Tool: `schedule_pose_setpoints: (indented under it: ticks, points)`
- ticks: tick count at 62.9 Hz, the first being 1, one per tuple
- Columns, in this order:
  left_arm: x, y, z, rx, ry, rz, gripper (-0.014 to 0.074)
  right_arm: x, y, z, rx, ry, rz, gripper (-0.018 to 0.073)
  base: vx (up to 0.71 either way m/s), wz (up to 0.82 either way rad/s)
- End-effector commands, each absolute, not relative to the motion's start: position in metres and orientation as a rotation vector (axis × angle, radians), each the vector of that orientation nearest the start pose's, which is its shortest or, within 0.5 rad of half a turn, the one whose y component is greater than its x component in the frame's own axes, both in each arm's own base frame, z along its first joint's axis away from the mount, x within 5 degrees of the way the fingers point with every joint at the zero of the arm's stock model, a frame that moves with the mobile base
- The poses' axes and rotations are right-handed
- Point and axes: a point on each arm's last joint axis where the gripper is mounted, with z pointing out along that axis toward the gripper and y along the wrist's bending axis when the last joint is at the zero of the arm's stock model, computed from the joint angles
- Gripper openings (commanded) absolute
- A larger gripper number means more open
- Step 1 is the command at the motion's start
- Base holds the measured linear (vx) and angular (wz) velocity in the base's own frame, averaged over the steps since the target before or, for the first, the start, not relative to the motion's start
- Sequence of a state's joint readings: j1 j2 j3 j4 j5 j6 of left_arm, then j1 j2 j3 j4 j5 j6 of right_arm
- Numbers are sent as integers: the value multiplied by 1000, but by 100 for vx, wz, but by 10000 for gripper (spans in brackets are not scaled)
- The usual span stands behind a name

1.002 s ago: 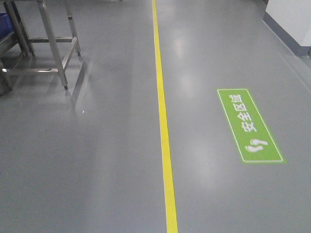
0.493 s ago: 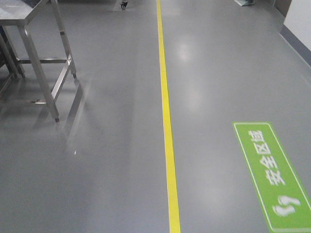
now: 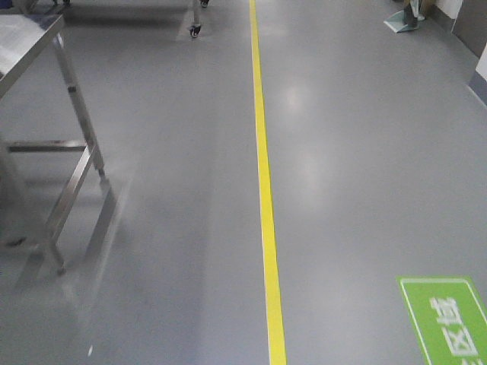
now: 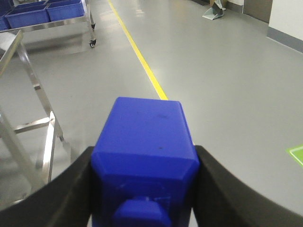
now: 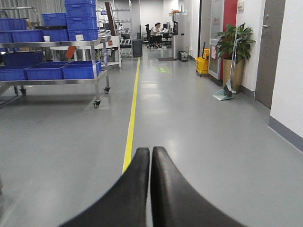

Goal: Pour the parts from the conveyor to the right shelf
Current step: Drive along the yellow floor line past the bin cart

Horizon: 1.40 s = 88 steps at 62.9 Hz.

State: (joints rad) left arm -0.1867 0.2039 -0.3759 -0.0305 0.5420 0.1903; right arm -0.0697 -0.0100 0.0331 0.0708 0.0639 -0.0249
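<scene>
In the left wrist view my left gripper [image 4: 144, 165] is shut on a blue plastic parts bin [image 4: 146, 142], its black fingers [image 4: 227, 189] pressed on both sides, held above the grey floor. In the right wrist view my right gripper [image 5: 150, 152] is shut and empty, its two black fingers touching. Neither gripper shows in the front view. The conveyor and the right shelf are not clearly in view.
A yellow floor line [image 3: 265, 190] runs ahead. A steel table [image 3: 53, 152] stands at the left. A wheeled rack with blue bins [image 5: 61, 71] is further ahead left. A green floor sign [image 3: 449, 319] lies at the lower right. A plant [image 5: 235, 52] and wall are at the right.
The base has rolled forward along the yellow line: the steel table and green floor sign have slid down and nearer in the front view.
</scene>
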Motion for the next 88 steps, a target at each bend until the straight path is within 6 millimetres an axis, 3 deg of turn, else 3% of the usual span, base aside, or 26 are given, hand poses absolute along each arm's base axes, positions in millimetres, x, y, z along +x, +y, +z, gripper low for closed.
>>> schedule_pose_setpoints:
  ticks: [1, 88]
  points:
    - [55, -12, 293, 309, 1726, -51, -6, 56, -4, 199, 79, 1495, -35, -9, 91, -5]
    - [55, -12, 293, 309, 1726, -51, -6, 56, -4, 199, 79, 1495, -35, -9, 88, -2]
